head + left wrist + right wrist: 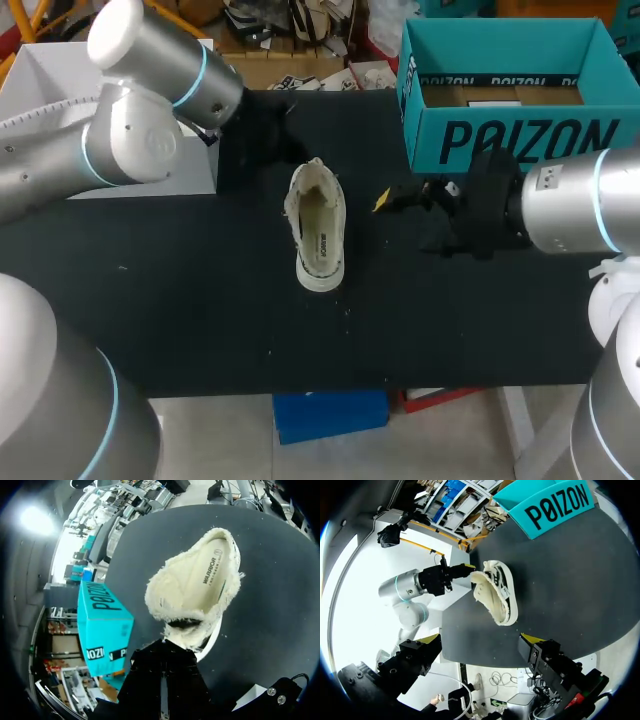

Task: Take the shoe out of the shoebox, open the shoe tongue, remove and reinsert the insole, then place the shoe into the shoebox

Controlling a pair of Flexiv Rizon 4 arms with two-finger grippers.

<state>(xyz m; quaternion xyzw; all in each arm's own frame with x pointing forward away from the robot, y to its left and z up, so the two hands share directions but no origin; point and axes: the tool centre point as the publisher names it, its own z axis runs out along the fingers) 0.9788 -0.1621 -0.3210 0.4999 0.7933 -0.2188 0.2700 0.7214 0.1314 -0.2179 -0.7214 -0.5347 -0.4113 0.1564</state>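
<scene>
Fleece-lined shoe (pixel 318 225) sat on the black table (pixel 180 300), left gripper (pixel 466 569) at its end, grip unclear, right gripper (pixel 481 639) spread wide beside it

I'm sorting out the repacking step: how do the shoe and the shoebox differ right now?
The shoe is off-white and fuzzy-edged; the shoebox is teal with dark lettering. The shoe lies in the middle of the table; the shoebox stands at its far right corner. Both rest with the open side up.

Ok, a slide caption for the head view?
White shoe on the black table, left gripper at its far end, right gripper beside it, fingers open, teal shoebox beyond.
</scene>
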